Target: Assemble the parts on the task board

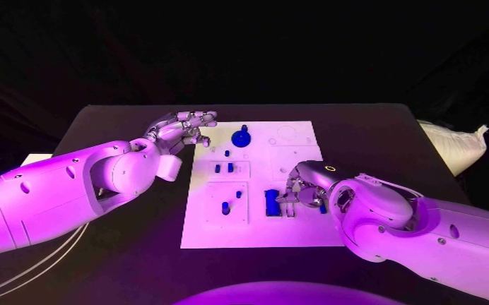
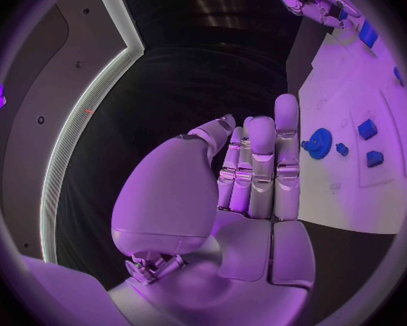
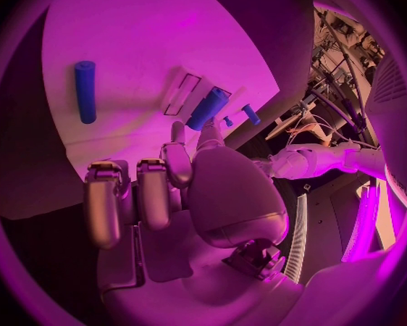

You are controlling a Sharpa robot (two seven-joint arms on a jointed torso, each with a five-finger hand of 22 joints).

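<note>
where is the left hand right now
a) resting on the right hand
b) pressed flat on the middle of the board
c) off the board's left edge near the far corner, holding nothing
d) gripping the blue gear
c: in the head view the left hand sits just off the board's far left corner, and the left wrist view shows its fingers straight and empty, with the blue gear lying apart on the board.

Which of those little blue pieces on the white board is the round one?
The blue gear-like disc at the far edge of the white task board, beside the left hand. The other blue pieces look straight or blocky.
</note>
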